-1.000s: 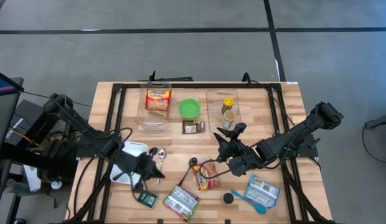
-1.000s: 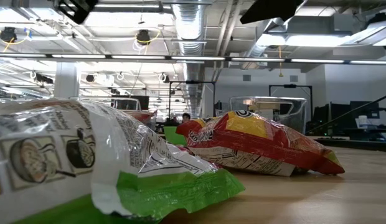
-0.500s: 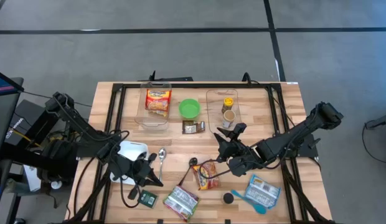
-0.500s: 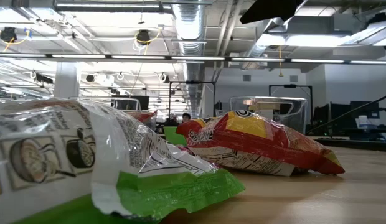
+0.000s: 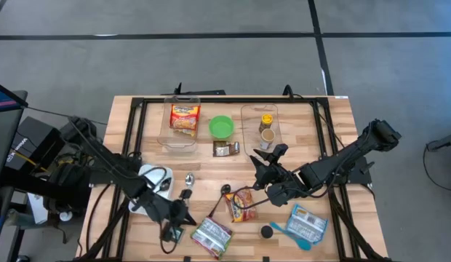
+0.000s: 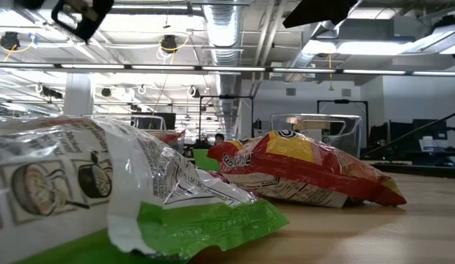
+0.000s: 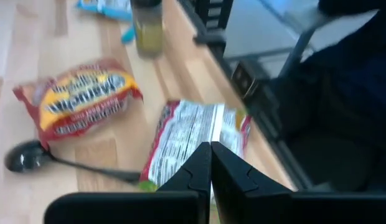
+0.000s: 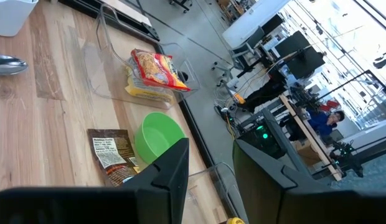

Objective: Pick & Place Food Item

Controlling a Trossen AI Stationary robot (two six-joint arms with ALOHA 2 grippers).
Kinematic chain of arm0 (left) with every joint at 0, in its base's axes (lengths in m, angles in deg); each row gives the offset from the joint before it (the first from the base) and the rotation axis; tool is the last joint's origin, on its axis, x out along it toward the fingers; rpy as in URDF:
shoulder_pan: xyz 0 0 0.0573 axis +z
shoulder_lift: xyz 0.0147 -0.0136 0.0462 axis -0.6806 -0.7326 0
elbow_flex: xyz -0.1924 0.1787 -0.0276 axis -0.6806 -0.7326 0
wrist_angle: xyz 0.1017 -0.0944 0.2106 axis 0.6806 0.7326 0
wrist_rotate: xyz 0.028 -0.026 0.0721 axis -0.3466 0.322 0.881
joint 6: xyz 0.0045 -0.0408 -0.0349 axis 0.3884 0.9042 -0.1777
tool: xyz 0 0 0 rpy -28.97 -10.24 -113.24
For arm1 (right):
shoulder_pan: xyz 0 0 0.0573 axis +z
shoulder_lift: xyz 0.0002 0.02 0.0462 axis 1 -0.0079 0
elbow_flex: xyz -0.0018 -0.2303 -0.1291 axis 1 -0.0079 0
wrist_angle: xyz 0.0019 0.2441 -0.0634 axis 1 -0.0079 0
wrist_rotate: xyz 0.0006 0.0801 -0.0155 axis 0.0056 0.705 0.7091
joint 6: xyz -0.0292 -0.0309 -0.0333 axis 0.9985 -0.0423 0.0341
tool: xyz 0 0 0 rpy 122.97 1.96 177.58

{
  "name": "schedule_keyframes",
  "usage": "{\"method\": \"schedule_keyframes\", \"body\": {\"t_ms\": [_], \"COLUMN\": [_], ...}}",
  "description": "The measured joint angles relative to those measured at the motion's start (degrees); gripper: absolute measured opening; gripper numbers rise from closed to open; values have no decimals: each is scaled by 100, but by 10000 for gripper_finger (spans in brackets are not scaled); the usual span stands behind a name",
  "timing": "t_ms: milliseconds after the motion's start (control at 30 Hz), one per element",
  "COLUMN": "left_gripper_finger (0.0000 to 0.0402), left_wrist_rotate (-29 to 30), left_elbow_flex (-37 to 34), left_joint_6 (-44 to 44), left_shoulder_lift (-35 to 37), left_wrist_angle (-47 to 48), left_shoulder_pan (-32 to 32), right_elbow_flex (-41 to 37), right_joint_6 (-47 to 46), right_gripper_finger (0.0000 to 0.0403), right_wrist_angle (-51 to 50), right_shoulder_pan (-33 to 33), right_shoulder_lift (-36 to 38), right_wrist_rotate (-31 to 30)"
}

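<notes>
- From above, my left gripper (image 5: pixel 169 231) hangs over the front of the table (image 5: pixel 342 116), fingers pressed together on nothing, just beside the green-and-white packet (image 5: pixel 212 236) and near the small dark green packet (image 5: pixel 172 233).
- My right gripper (image 5: pixel 259 161) sits mid-table with its fingers part-way apart and nothing between them; the red-and-yellow snack bag (image 5: pixel 241 205) lies just in front of it, beside a black ladle (image 5: pixel 227 190).
- Toward the back of the table stand a clear bin with a yellow noodle pack (image 5: pixel 185 117), a green bowl (image 5: pixel 221 127), a brown sachet (image 5: pixel 225 149) and a second clear bin with small jars (image 5: pixel 266 125). A white dish (image 5: pixel 154 177) and a metal spoon (image 5: pixel 188 179) lie on the left, a blue-and-white pouch (image 5: pixel 308 222) at the front right.
- At table height, the green-and-white packet (image 6: pixel 132 198) fills the foreground, with the red-and-yellow snack bag (image 6: pixel 301 169) behind it.
- Past my left wrist, my closed fingers (image 7: pixel 199 177) point over the green-and-white packet (image 7: pixel 193 134); the snack bag (image 7: pixel 81 102) and ladle (image 7: pixel 25 155) lie beyond it.
- Past my right wrist, my parted fingers (image 8: pixel 171 171) face the green bowl (image 8: pixel 157 134), the brown sachet (image 8: pixel 110 152) and the noodle pack (image 8: pixel 154 71).
</notes>
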Motion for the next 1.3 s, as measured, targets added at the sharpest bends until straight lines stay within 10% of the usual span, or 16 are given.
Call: {"method": "schedule_keyframes", "body": {"t_ms": [767,1300], "left_gripper_finger": [8,182], "left_wrist_rotate": [-305,-308], "left_elbow_flex": [15,15], "left_joint_6": [516,1312], "left_shoulder_lift": [-868,-868], "left_wrist_angle": [-26,-23], "left_shoulder_pan": [25,90], "right_elbow_flex": [-2,-2], "right_joint_6": [20,20], "right_gripper_finger": [118,118], "right_wrist_angle": [-2,-2], "right_shoulder_pan": [-39,-39], "right_shoulder_lift": [0,0], "right_wrist_rotate": [2,2]}}
